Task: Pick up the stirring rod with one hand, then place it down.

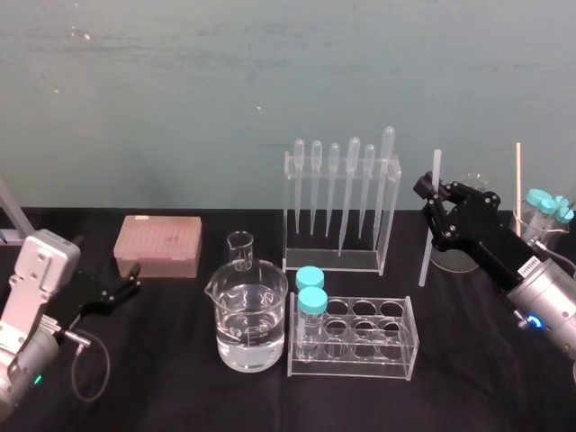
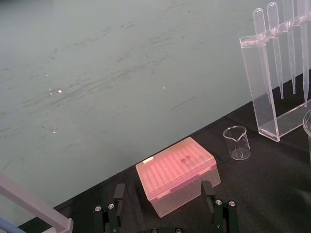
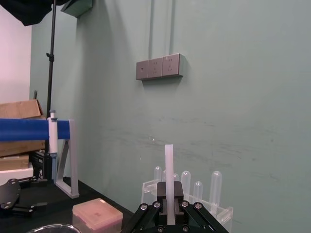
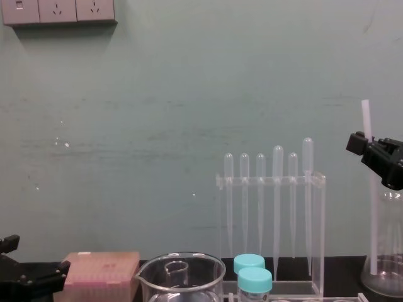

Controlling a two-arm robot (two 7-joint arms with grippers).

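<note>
The right gripper (image 1: 436,205) is raised over the right side of the table (image 1: 180,360), just to the right of the clear pipette rack (image 1: 340,211). Its jaws are clenched on the stirring rod (image 1: 427,256), gripping it in its upper part. The rod stands close to upright, its long axis running top to bottom. One blunt end points up above the jaws and the longer part hangs down toward the table.

In the chest view, the rod (image 4: 374,220) reads as a near-vertical whitish line. Its top rises past the gripper (image 4: 362,143) and its lower end sits near table level in front of a glass flask (image 4: 387,270). Whether that end touches the table, I cannot tell. In the right wrist view, the rod (image 3: 169,165) stands straight up from between the jaws of the gripper (image 3: 169,206), with the pipette bulbs behind it.

The left gripper (image 1: 126,288) rests low at the left of the table, near the pink tip box (image 1: 157,245). Its jaws are spread apart with nothing between them, and its two fingers (image 2: 119,194) show wide apart in the left wrist view.

In front of the pipette rack sit a beaker of water (image 1: 247,315) and a test tube rack (image 1: 353,335).
</note>
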